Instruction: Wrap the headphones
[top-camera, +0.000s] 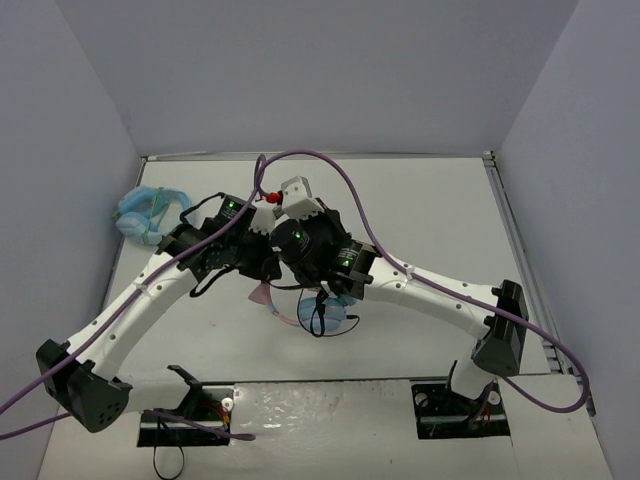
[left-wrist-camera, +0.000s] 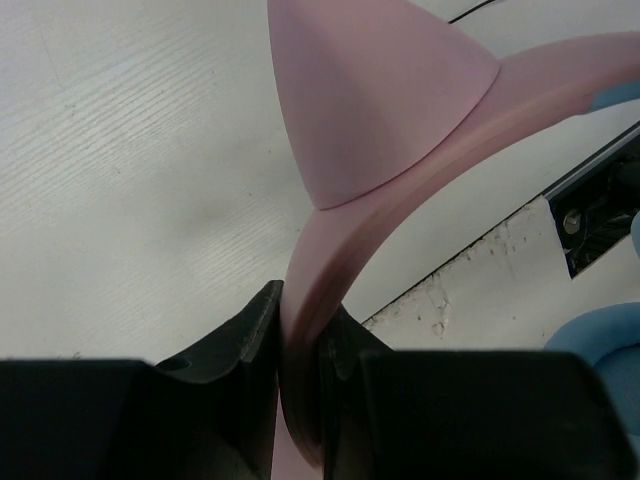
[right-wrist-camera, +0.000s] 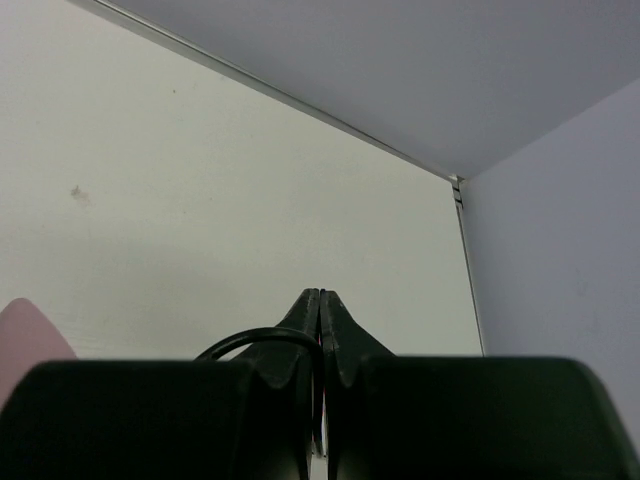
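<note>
While the left pincer (left-wrist-camera: 298, 345) is clenching the pink headband (left-wrist-camera: 335, 260) of the headphones (left-wrist-camera: 385, 125) over the middle of the counter (top-camera: 450, 220), the right pincer (right-wrist-camera: 320, 320) is pinching the thin black cable (right-wrist-camera: 245, 338). Wrapping is looking barely started, with cable dangling loose.

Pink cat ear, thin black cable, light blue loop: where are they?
Pink cat ear (left-wrist-camera: 370, 90), left wrist view, cone's middle.
Thin black cable (right-wrist-camera: 255, 332), right wrist view, arc's top.
Light blue loop (top-camera: 138, 215), top external view, left side.

White arms (top-camera: 150, 298), black joints (top-camera: 300, 245), purple cables (top-camera: 345, 186)
</note>
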